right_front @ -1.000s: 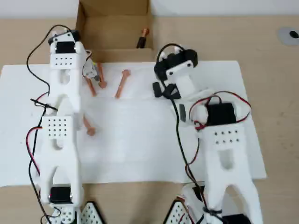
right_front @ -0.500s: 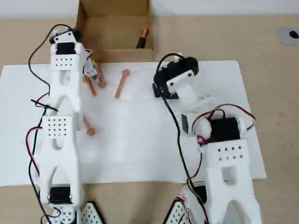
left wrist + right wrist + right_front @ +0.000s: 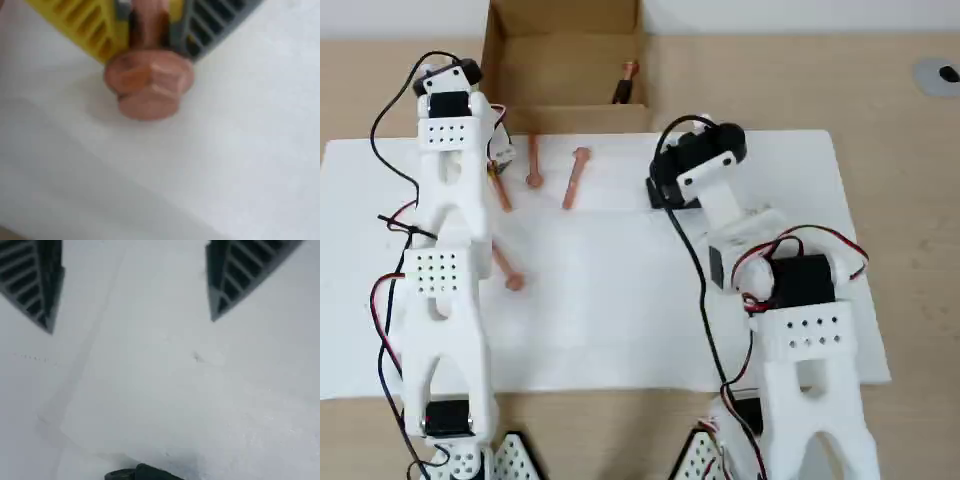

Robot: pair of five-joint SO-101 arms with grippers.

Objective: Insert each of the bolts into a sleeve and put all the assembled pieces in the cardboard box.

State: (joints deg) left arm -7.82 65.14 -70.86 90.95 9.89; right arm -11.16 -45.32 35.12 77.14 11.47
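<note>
Currently, the left gripper (image 3: 149, 37) is clenched on a copper-coloured metal bolt with a hexagonal flanged head (image 3: 149, 85). Its yellow finger (image 3: 85, 30) and grey finger (image 3: 215, 22) press the shank from either side. The head sits close over the white paper sheet (image 3: 240, 165); whether it touches cannot be told. In the high view this gripper stands in the upper left of the frame, near the lower left corner of the brown cardboard box (image 3: 570, 118).

Three loose copper bolts lie on the sheet. The first loose bolt (image 3: 533, 162) lies just right of the left gripper, head toward the bottom of the frame. The second loose bolt (image 3: 575, 178) lies further right, tilted, head uppermost. The third loose bolt (image 3: 508, 270) lies lower down, beside the left arm (image 3: 445, 270).

Inside the box, by its right wall, lies a dark sleeve with a copper bolt end showing (image 3: 624, 83).

The right gripper (image 3: 132, 315) is released, its two dark ribbed fingers (image 3: 35, 285) well apart above bare sheet.
</note>
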